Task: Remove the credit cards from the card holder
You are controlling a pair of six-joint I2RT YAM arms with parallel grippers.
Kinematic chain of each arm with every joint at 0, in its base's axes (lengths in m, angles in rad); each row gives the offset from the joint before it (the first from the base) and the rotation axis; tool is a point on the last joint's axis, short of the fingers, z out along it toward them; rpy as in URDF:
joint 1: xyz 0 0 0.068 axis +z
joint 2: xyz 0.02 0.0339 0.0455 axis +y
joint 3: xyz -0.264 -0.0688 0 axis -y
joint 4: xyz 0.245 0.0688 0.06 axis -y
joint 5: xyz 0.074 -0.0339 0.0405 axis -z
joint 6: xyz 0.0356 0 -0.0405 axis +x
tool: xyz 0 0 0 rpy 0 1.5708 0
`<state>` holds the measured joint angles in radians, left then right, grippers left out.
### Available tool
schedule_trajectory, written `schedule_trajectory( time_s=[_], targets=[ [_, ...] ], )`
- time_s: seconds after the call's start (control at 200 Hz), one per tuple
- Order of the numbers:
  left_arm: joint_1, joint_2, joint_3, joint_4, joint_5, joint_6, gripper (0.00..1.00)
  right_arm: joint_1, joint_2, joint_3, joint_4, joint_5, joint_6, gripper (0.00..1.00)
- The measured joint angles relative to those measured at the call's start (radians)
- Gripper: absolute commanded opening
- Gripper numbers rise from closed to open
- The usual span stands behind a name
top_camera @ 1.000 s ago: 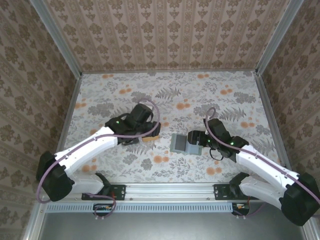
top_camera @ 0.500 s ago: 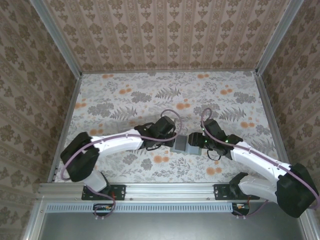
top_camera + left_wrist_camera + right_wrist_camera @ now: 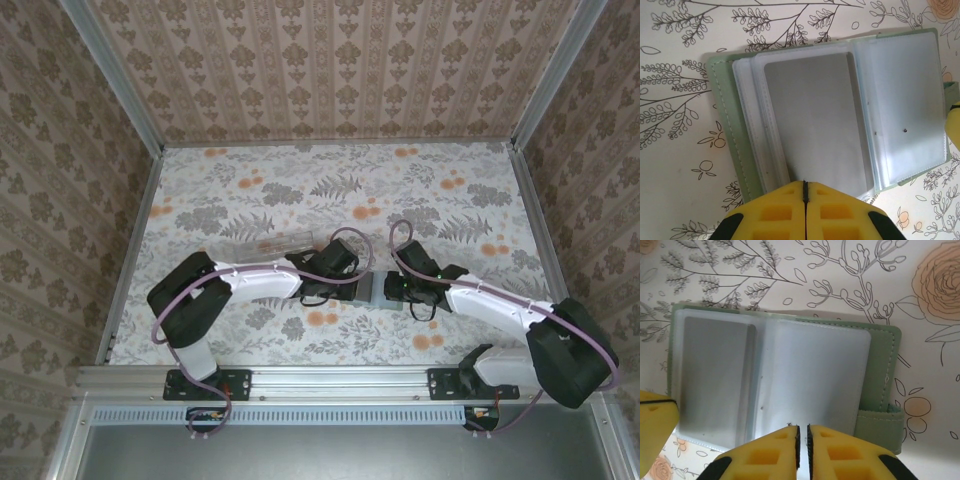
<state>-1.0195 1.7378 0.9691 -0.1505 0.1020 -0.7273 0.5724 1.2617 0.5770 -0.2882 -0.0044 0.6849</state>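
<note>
The card holder is laid open on the flowered desk between the two hands, with a grey credit card tucked in a clear pocket. The left hand is clenched at that card's near edge and the right hand is squeezed to a thin slit at the other pocket's edge; whether anything is pinched cannot be told. A card is likely about to be pulled out, so the holder should be held down while the card is slid straight out.
</note>
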Motion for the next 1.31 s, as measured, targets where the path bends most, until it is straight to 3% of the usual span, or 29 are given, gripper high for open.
schedule_trajectory(
  time_s=[0.21, 0.555, 0.895, 1.12, 1.305],
  targets=[
    [0.004, 0.002, 0.000, 0.001, 0.000, -0.007, 0.09, 0.000, 0.027, 0.000, -0.003, 0.026, 0.000, 0.15],
    [0.008, 0.007, 0.003, 0.000, 0.000, -0.019, 0.25, 0.000, 0.050, 0.000, -0.007, 0.057, 0.000, 0.13],
    [0.008, 0.034, 0.020, 0.002, 0.012, -0.022, 0.28, 0.000, 0.071, 0.000, 0.001, 0.057, 0.000, 0.13],
    [0.011, 0.034, 0.017, 0.041, 0.058, -0.030, 0.40, 0.000, 0.077, 0.000, 0.004, 0.057, 0.000, 0.13],
    [0.013, 0.034, 0.002, 0.093, 0.101, -0.038, 0.42, 0.001, 0.089, 0.006, 0.025, 0.056, 0.000, 0.13]
  ],
)
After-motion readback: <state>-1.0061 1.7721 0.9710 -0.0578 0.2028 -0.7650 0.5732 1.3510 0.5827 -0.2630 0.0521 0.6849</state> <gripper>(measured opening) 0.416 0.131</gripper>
